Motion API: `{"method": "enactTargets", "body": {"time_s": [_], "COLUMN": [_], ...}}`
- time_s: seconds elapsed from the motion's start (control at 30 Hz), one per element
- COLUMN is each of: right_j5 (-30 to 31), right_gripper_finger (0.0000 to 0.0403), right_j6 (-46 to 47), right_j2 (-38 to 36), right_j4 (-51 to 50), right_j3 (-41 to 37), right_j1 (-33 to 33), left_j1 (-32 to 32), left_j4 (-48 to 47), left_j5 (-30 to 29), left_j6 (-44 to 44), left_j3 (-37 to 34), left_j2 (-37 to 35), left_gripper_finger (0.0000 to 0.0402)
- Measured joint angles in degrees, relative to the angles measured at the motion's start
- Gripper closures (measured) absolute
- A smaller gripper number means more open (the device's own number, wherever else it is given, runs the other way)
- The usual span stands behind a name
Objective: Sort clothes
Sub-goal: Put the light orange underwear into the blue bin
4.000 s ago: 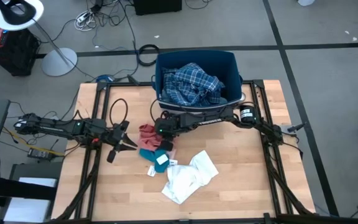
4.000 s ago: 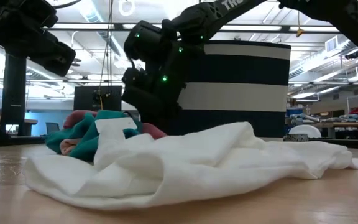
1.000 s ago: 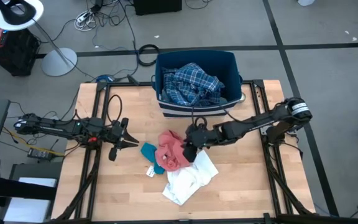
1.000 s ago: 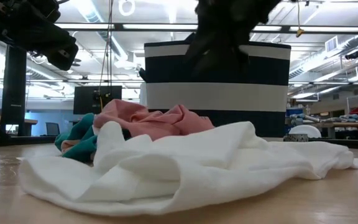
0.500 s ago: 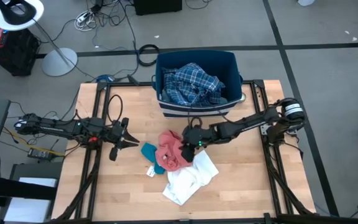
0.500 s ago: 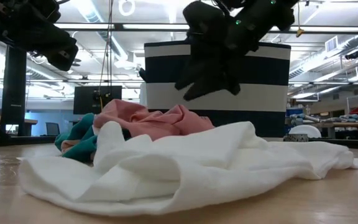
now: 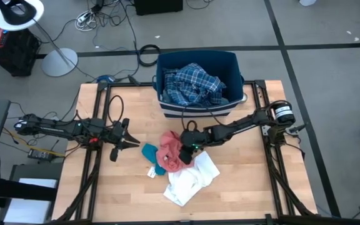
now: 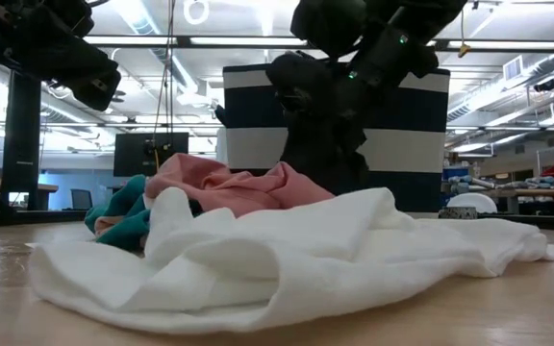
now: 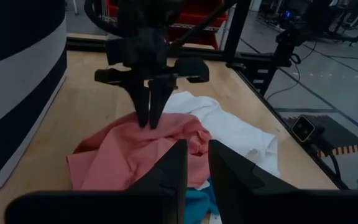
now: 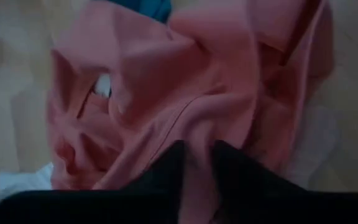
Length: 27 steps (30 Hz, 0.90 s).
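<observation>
The salmon pink garment lies crumpled at the table's middle, partly on the white garment, with the small teal garment at its left. My right gripper stands on the salmon garment's right part, its fingers close together, as the left wrist view shows. My left gripper is partly open and empty, held above the table left of the pile. The plaid shirt lies in the dark blue bin. My right gripper comes from above, pointing down, onto the salmon garment's raised folds on the side toward the bin. A ridge of the cloth shows between the two fingers. The garment lies slack on the table and on the white garment.
The bin with the white stripe stands at the table's far edge, just behind the pile. Bare wood shows at the table's right and near the front edge. The white garment spreads toward the near edge.
My right gripper has moved a little toward the table's right and near edges and is now at the salmon garment. The salmon garment has moved to the right, partly onto the white garment.
</observation>
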Motion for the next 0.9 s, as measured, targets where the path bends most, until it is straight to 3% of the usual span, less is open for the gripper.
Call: {"method": "enactTargets", "body": {"time_s": [0.1, 0.23, 0.6, 0.73, 0.9], "right_j5": [-1.9, -1.9, 9.4, 13.5, 15.5], "right_gripper_finger": [0.0391, 0.0398, 0.0401, 0.0402, 0.0402], "right_j6": [-0.3, 0.6, -3.4, -8.6, -16.6], "right_j2": [-0.5, -3.4, -18.7, -21.6, -21.3], "right_j4": [0.7, 0.4, -3.5, -7.8, -15.4], "right_j3": [0.0, 0.0, 0.8, 7.2, 20.6], "right_j1": [0.1, 0.3, 2.0, 1.9, -0.4], "left_j1": [0.0, 0.0, 0.0, 0.0, 0.0], "left_j4": [0.0, 0.0, 0.6, 1.1, 1.6], "left_j5": [0.0, -0.2, -0.2, -0.3, -0.3], "left_j6": [0.3, 0.3, 0.3, 0.3, 0.3], "left_j3": [0.0, 0.0, 0.0, 0.0, 0.0], "left_j2": [0.0, 0.0, 0.0, 0.0, 0.0], "left_gripper_finger": [0.0332, 0.0332, 0.0332, 0.0332, 0.0332]}}
